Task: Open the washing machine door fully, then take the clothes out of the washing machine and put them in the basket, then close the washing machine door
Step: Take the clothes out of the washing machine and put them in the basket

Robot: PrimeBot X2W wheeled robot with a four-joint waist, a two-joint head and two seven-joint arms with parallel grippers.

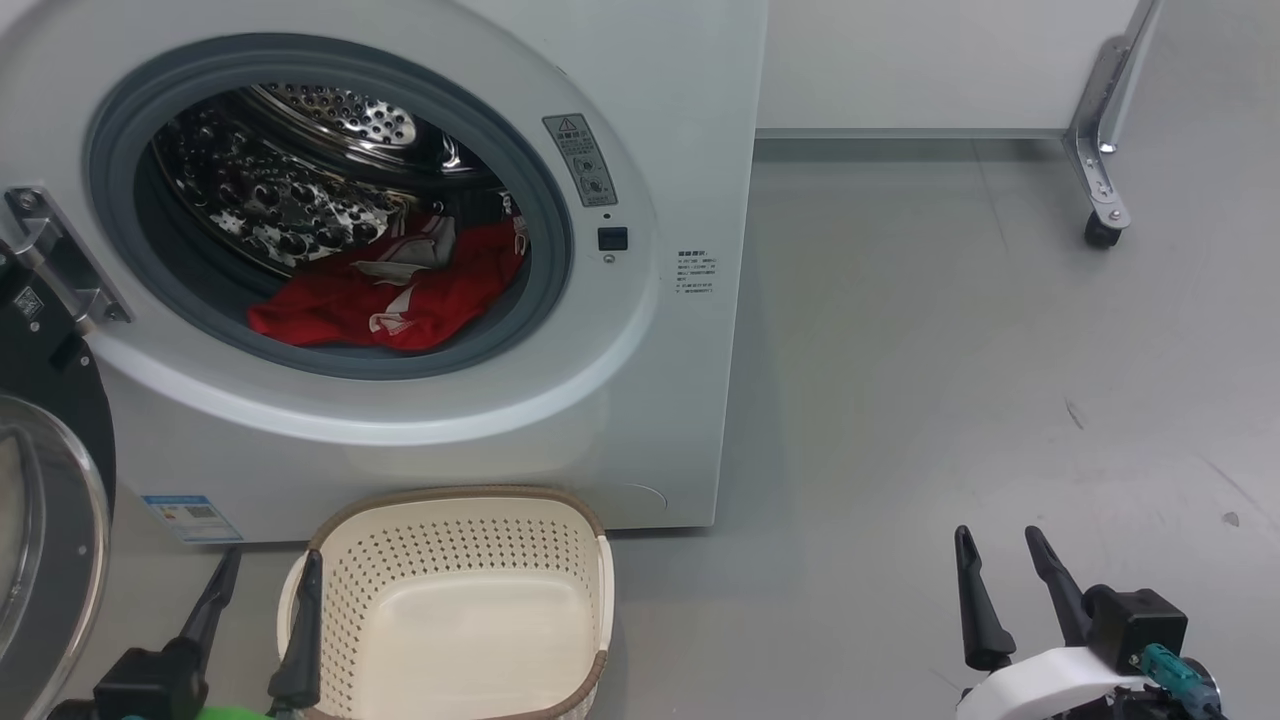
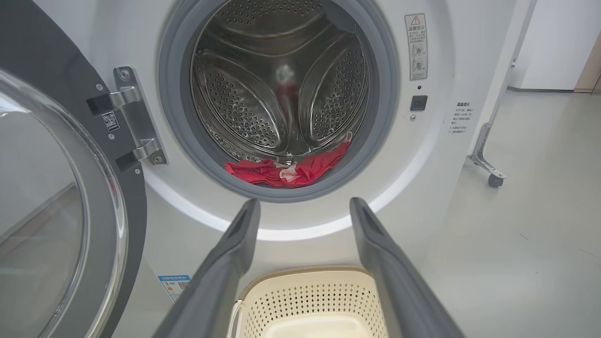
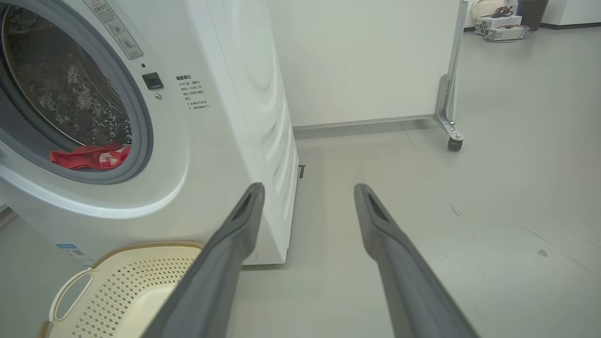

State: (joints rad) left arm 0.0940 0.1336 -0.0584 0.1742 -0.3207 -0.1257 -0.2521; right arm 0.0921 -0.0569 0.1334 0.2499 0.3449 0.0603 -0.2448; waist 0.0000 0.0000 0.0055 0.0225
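The white washing machine (image 1: 640, 330) stands with its door (image 1: 50, 520) swung wide to the left on its hinge. Red clothes (image 1: 400, 295) with white parts lie at the front bottom of the steel drum, resting against the grey seal. The cream basket (image 1: 455, 610) sits empty on the floor right below the opening. My left gripper (image 1: 270, 565) is open at the basket's left rim, fingers pointing at the machine; the clothes (image 2: 288, 169) lie ahead of it. My right gripper (image 1: 1000, 545) is open over bare floor to the right of the machine.
A white panel on a metal caster leg (image 1: 1100, 215) stands at the back right. Grey floor spreads to the right of the washing machine (image 3: 225, 117). The open door (image 2: 56, 202) takes up the space on the left.
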